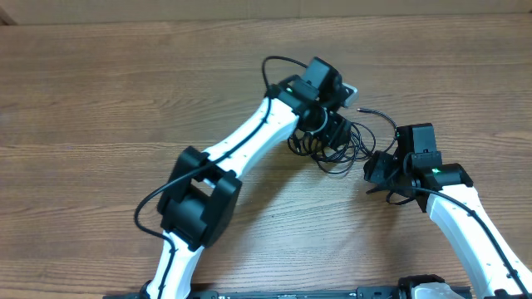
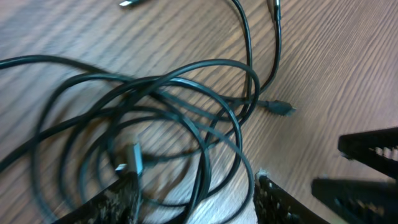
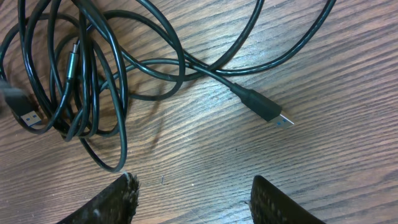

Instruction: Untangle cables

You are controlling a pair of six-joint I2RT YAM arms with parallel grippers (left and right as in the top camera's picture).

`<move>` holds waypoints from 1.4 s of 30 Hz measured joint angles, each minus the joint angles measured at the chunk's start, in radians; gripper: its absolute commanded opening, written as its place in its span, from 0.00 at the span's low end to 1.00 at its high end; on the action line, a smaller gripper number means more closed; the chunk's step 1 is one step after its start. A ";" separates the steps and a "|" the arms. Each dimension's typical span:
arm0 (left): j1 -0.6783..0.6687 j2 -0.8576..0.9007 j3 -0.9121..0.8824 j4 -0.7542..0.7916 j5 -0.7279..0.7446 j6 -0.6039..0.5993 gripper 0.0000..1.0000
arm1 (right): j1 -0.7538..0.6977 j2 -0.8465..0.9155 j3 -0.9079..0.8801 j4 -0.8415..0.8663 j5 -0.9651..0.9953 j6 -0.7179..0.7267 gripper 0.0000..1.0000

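The cables (image 1: 337, 158) lie as 1 loose heap of thin black loops on the wooden table (image 1: 100, 100), right of its middle, between the tips of the 2 arms. The left gripper (image 2: 194, 180) hangs over the far part of the heap with its jaws spread. Several strands cross the gap between its fingers (image 2: 115, 202), flat on the wood and not pinched. The right gripper (image 3: 193, 180) stands just right of the heap, jaws likewise apart, with only bare wood between them. 1 strand leads out of the loops to a USB plug (image 3: 264, 109) (silvery tip, blue inside) lying alone near that gripper. A small plug (image 2: 283, 109) rests at the right edge of the loops. A further cord end (image 1: 363, 108) reaches out on the heap's far right side.
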 measured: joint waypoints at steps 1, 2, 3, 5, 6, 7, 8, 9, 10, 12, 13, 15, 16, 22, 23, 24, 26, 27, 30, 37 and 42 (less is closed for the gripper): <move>-0.007 0.010 0.000 0.011 0.000 0.002 0.59 | 0.000 0.000 0.000 0.000 0.000 0.000 0.56; -0.013 0.020 0.000 0.025 -0.002 0.003 0.59 | 0.000 0.000 0.000 0.000 0.000 0.000 0.56; -0.019 0.029 0.000 0.036 -0.003 0.003 0.59 | 0.000 0.000 0.000 0.000 0.000 0.000 0.56; -0.031 0.044 0.000 0.058 -0.004 0.003 0.59 | 0.000 0.000 0.000 0.000 0.000 -0.001 0.56; -0.036 0.050 0.000 0.068 -0.004 0.003 0.59 | 0.000 0.000 0.000 0.000 0.000 0.000 0.56; -0.042 0.054 0.000 0.077 -0.005 0.003 0.59 | 0.000 0.000 0.000 0.000 0.000 0.000 0.56; -0.047 0.057 0.000 0.082 -0.006 0.003 0.59 | 0.000 0.000 0.000 0.000 0.000 0.000 0.56; -0.052 0.060 0.000 0.083 -0.008 0.003 0.59 | 0.000 0.000 0.000 0.000 0.000 -0.001 0.56; -0.057 0.064 0.000 0.084 -0.012 0.003 0.59 | 0.000 0.000 0.000 0.000 0.000 -0.001 0.56; -0.065 0.074 0.000 0.084 -0.019 0.003 0.59 | 0.000 0.000 0.000 0.000 0.000 0.000 0.56; -0.066 0.079 0.000 0.084 -0.020 0.002 0.59 | 0.000 0.000 0.000 0.000 0.000 -0.001 0.56; -0.068 0.093 0.000 0.082 -0.023 -0.002 0.59 | 0.000 0.000 0.000 0.000 0.000 0.000 0.56; -0.071 0.099 0.000 0.083 -0.022 -0.006 0.59 | 0.000 0.000 0.000 0.000 0.000 0.000 0.56; -0.079 0.111 0.000 0.074 -0.014 -0.043 0.20 | 0.000 0.000 0.000 0.000 0.000 0.000 0.56; -0.079 0.111 0.000 0.072 -0.013 -0.048 0.06 | 0.000 0.000 0.000 0.000 0.000 0.000 0.56; -0.080 0.111 0.000 0.071 -0.011 -0.050 0.04 | 0.000 0.000 0.000 -0.001 0.000 0.000 0.56; -0.084 0.111 0.000 0.068 -0.010 -0.062 0.04 | 0.000 0.000 0.000 -0.004 0.000 -0.001 0.56; -0.084 0.111 0.000 0.059 -0.010 -0.069 0.04 | 0.000 0.000 0.000 -0.008 0.000 -0.001 0.56; -0.076 0.111 0.000 0.017 -0.009 -0.075 0.04 | 0.000 0.000 0.000 -0.014 0.003 0.000 0.56; 0.043 -0.008 -0.006 -0.135 0.116 -0.058 0.04 | -0.001 0.000 0.000 0.022 -0.002 0.002 0.70; 0.200 -0.204 -0.006 -0.219 0.313 -0.006 0.04 | -0.002 0.000 -0.003 0.173 -0.143 -0.040 0.72</move>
